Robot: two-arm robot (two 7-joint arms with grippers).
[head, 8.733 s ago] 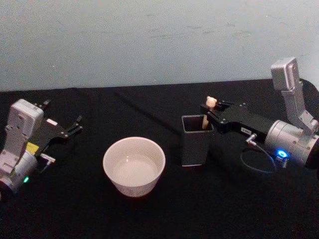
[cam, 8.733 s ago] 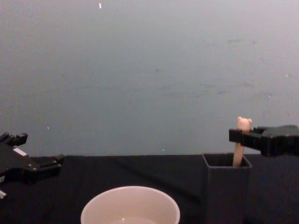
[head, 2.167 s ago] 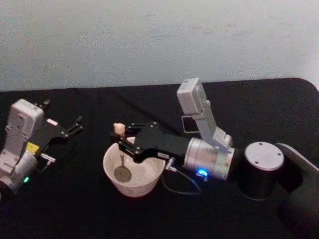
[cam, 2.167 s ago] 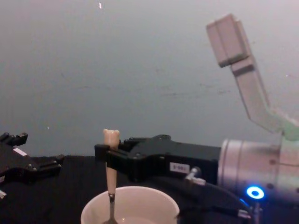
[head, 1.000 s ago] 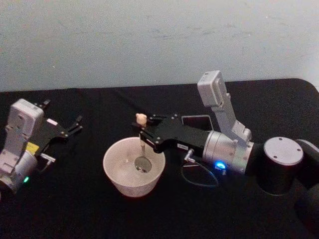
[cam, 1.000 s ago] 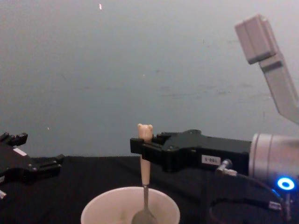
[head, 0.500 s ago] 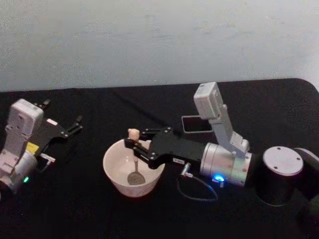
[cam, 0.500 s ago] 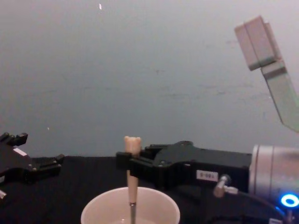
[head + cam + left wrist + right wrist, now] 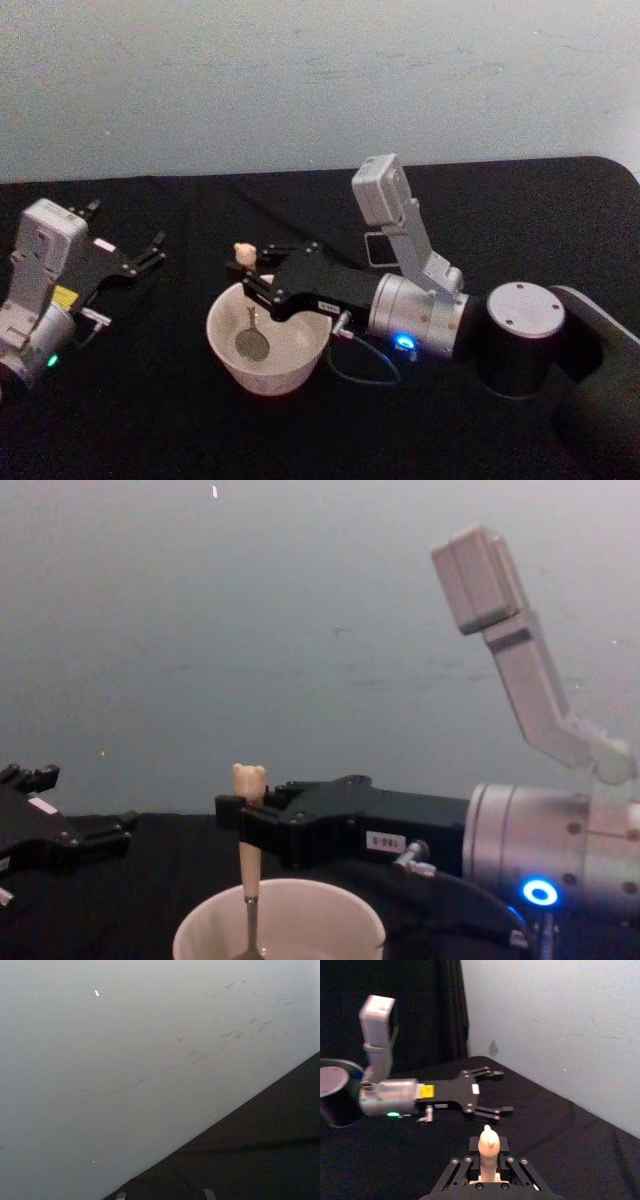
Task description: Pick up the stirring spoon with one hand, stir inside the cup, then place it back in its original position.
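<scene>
The cream-white cup (image 9: 266, 378) stands at the middle of the black table, and its rim shows low in the chest view (image 9: 300, 905). The stirring spoon (image 9: 250, 340) stands nearly upright with its metal bowl inside the cup, toward the cup's left side. Its bear-head top (image 9: 249, 775) rises above the fingers. My right gripper (image 9: 250, 276) is shut on the spoon's beige handle (image 9: 488, 1149), reaching in from the right over the cup. My left gripper (image 9: 126, 232) rests open at the table's left, apart from the cup.
The dark grey square holder (image 9: 372, 250) stands behind the right arm, mostly hidden by its wrist camera housing. A pale wall runs along the table's far edge. The right arm's cable (image 9: 360, 372) loops beside the cup's right side.
Over the last half second my right gripper has carried the spoon leftward within the cup, bowl still inside. Earlier it lifted the spoon from the holder. The left arm has not moved.
</scene>
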